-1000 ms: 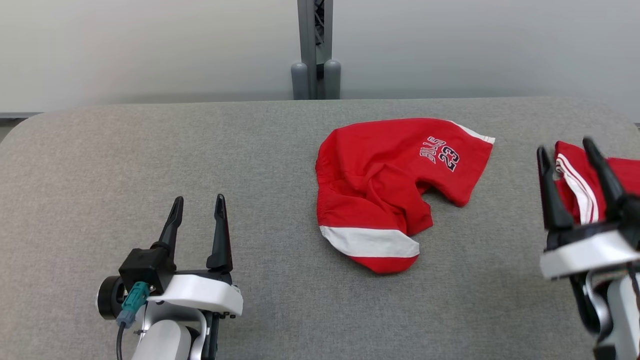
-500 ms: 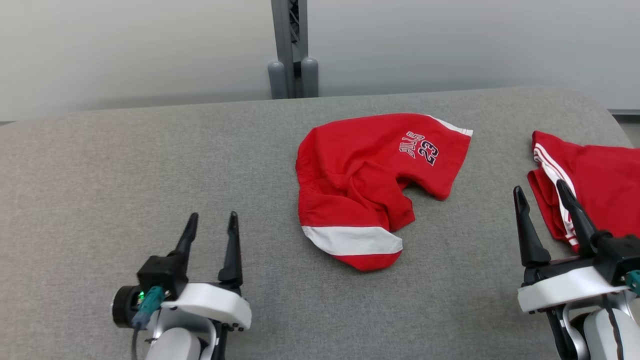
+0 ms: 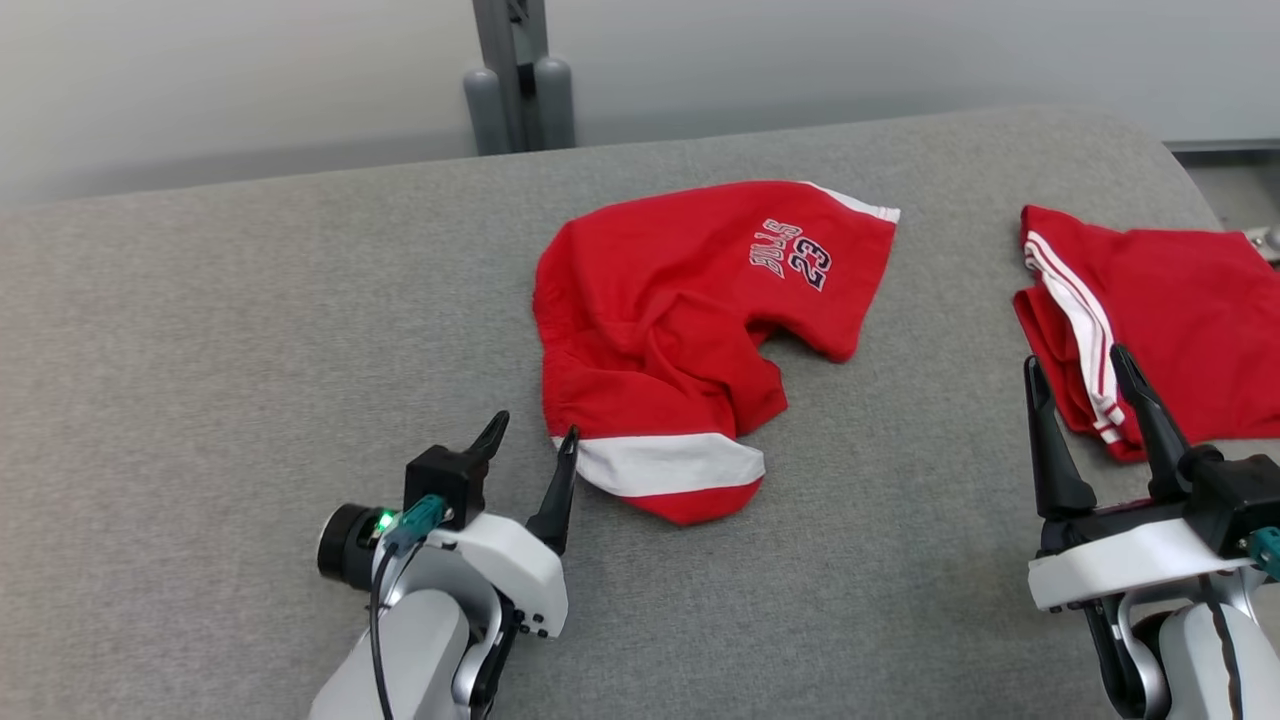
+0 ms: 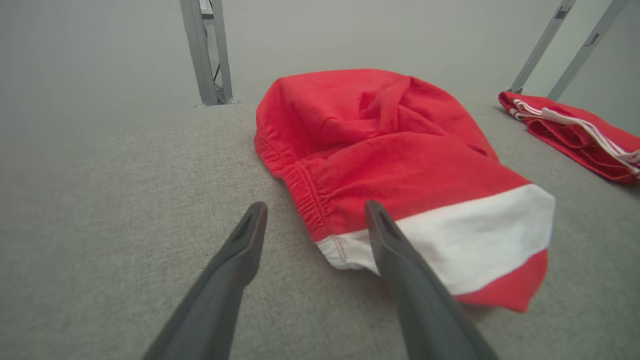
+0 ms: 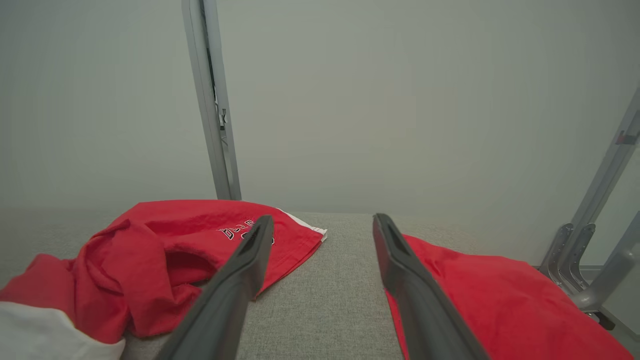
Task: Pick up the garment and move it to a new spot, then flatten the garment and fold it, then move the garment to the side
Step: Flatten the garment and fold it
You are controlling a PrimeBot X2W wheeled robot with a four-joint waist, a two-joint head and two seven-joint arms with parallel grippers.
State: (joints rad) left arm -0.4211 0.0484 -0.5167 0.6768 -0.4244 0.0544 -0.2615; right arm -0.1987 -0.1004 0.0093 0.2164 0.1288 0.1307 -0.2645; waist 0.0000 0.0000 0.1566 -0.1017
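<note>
The garment [image 3: 690, 300], crumpled red shorts, lies in the middle of the desk [image 3: 200, 350], and the left claw [image 3: 533, 427] has closed in from well aside to its white-banded corner, so the first pick-up looks about to start. Both claws are spread wide and empty, the left's finger just beside the hem, the right claw [image 3: 1075, 360] near a second red garment [image 3: 1170, 300]

Table [image 3: 200, 330]: grey woven cloth cover, matt, coarse-grained. Shorts [image 3: 660, 300]: red knit cloth, matt, soft, creased; white cloth band; gathered elastic waist. Second shorts [image 3: 1180, 300]: like red cloth, white striped trim. Left gripper [image 3: 534, 428] and right gripper [image 3: 1074, 359]: fingers [image 4: 405, 280] dark plastic, matt, smooth; wrist shells [image 3: 510, 560] white plastic, slight gloss. Post [image 3: 500, 60]: grey metal, satin finish.
</note>
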